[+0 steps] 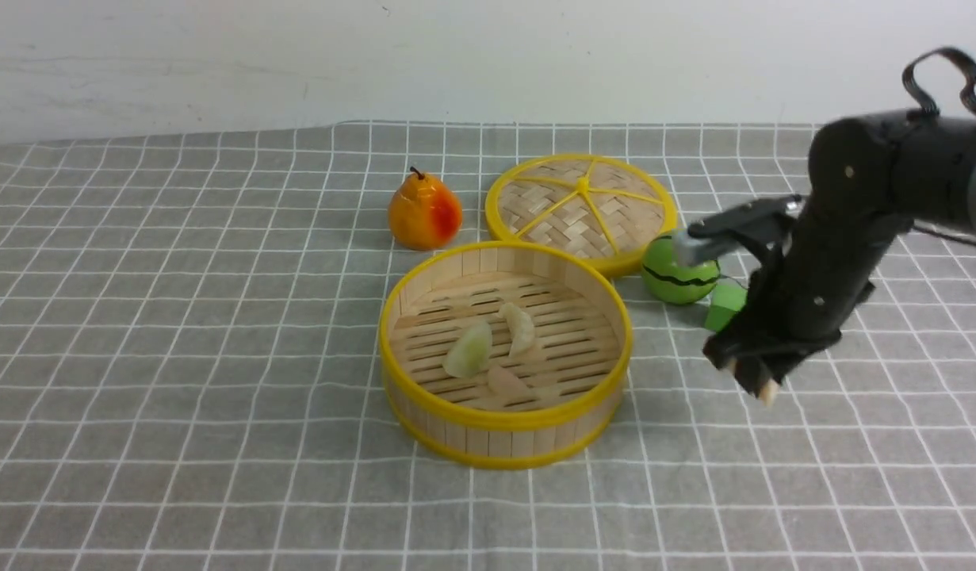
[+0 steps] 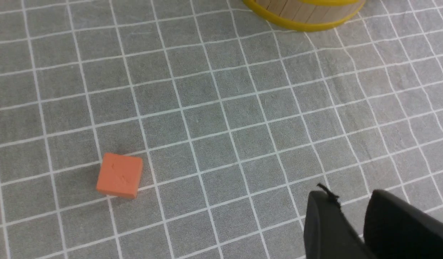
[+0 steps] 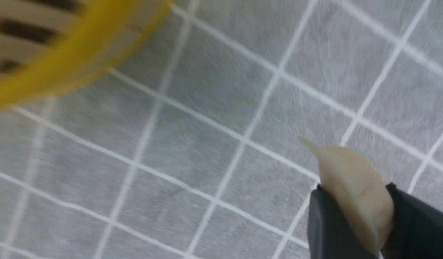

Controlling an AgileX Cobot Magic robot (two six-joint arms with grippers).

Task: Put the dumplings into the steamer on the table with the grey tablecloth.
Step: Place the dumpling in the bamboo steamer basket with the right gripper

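— How far along are you?

— Most of the way, I judge. Three pieces already lie on the slatted floor of the steamer (image 1: 424, 412): the greenish dumpling (image 1: 468, 350), the whitish dumpling (image 1: 520, 327) just beside it, and the pinkish dumpling (image 1: 507, 381) nearer the front wall.

— And the fourth?

— The cream dumpling (image 3: 351, 180) is in my right claw (image 1: 753, 379). The jaws are closed down on its sides, and its pointed end sticks out past them. The claw hangs above the grey tablecloth (image 1: 178, 317), off to the right of the steamer and outside its rim. What is left is carrying it over the yellow rim and letting go.

— Your other claw?

— My left claw (image 2: 354, 216) has its jaws a little apart with nothing between them. It hovers over bare cloth, with an orange cube (image 2: 120, 175) well off to one side.

— Anything else holding things?

— No. The woven lid (image 1: 583, 205) lies flat behind the steamer with nothing on it. The pear (image 1: 424, 214), the green ball (image 1: 676, 277) and the green cube (image 1: 725, 308) sit on the cloth, outside the steamer.
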